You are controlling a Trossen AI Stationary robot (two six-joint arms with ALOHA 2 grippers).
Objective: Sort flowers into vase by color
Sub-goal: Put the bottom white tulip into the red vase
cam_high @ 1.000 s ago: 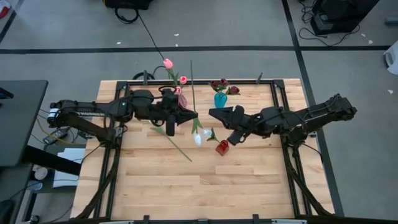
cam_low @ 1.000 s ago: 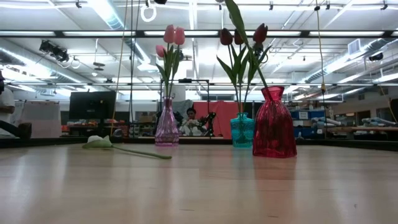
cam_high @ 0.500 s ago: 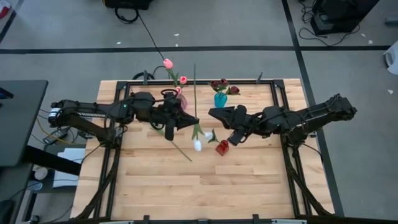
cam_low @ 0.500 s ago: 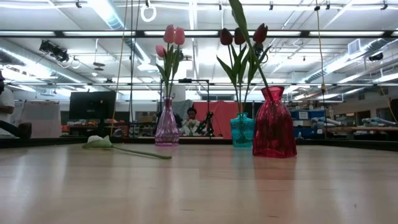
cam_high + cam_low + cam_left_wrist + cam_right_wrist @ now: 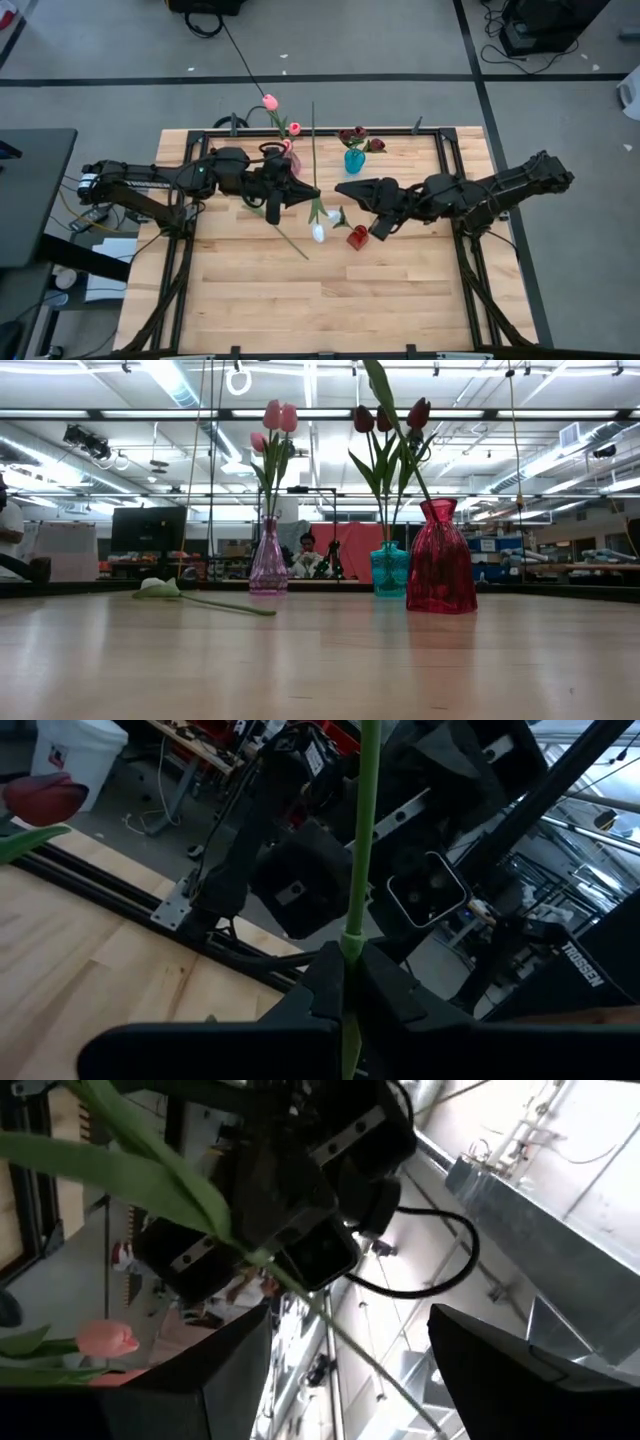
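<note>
My left gripper is shut on a white-headed tulip above the table's middle. The white bud points toward the near edge and the long stem toward the far edge. My right gripper is open just right of that flower. In the right wrist view its leaf and stem lie ahead of the fingers, apart from them. A second flower lies flat on the table. The red vase stands near the bud. My left gripper pinches the tulip's stem between its two fingers, at a node partway along it. The fingers come level from the table's left and lie across the stem. The flower is lifted clear of the table.
A pink glass vase with pink tulips and a blue vase with dark red tulips stand near the far edge. Bare wood fills the near half of the table. A person sits in the room beyond.
My left gripper has shifted a little toward the right, carrying the tulip. The white bud has swung toward the near edge. My right gripper has turned about its wrist while staying beside the flower.
</note>
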